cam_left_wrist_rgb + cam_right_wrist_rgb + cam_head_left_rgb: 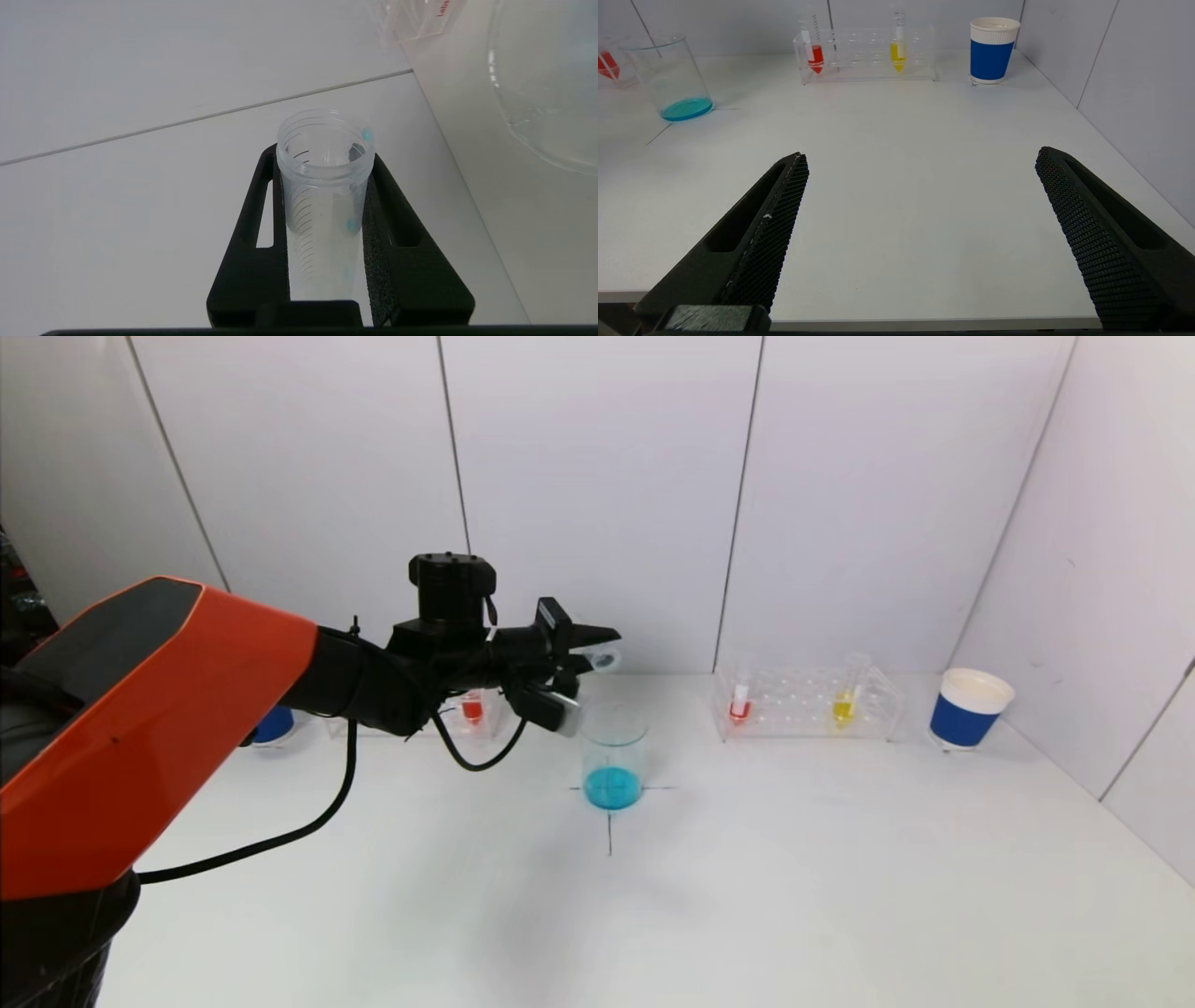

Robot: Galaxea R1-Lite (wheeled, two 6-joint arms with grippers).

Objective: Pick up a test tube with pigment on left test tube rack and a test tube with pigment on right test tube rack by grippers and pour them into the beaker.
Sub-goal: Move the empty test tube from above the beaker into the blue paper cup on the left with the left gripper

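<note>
Left gripper (583, 677) is pinching a tube (324, 196) tipped sideways just above the beaker (614, 756); tube is looking drained, only blue droplets clinging inside. Beaker is sitting on the worktop (747, 877) cross mark, holding blue liquid. Right gripper (920, 233) is hanging well above the near worktop edge, fingers spread wide, holding nothing. Right rack (808, 705) is carrying red and yellow tubes.

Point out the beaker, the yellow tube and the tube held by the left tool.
beaker (614, 747), head view, glass wall above the blue liquid.
yellow tube (844, 707), head view, its pigment-filled lower end.
held tube (322, 196), left wrist view, clear wall below the mouth.
</note>
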